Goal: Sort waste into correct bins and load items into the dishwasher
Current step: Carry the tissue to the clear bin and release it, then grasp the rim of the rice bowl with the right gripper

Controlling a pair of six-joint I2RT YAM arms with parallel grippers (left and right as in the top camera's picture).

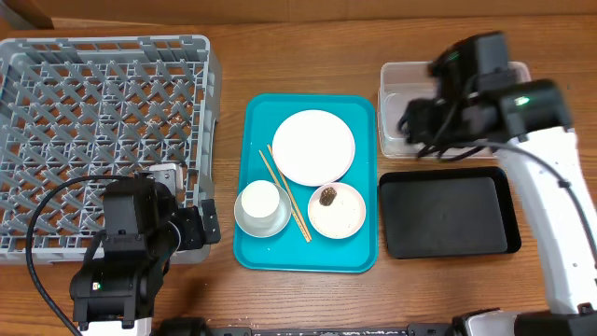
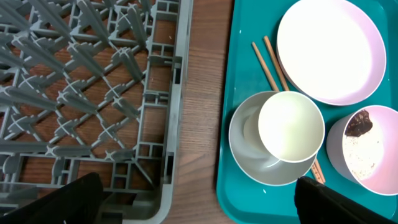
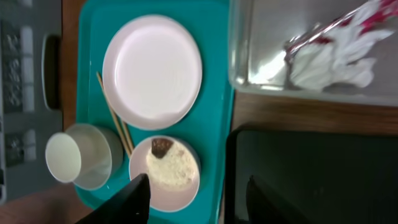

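Note:
The crumpled red-and-white wrapper (image 3: 336, 56) lies in the clear tub (image 3: 261, 74); in the overhead view my right arm hides it. My right gripper (image 1: 410, 121) (image 3: 199, 199) is open and empty, raised above the tub's left end. The small bowl (image 1: 337, 210) holds crumbs (image 3: 169, 171) and the brown lump (image 1: 327, 196). The large plate (image 1: 313, 147), the chopsticks (image 1: 285, 194) and the cup (image 1: 260, 199) inside the grey bowl (image 2: 249, 155) sit on the teal tray. My left gripper (image 1: 207, 224) (image 2: 199, 199) is open and empty above the dish rack's front right corner.
The teal tray (image 1: 354, 252) lies in the middle. The shallow black tray (image 1: 448, 215) lies to its right, below the clear tub (image 1: 396, 79), with nothing in it. A strip of bare wood (image 2: 202, 124) separates the rack from the teal tray.

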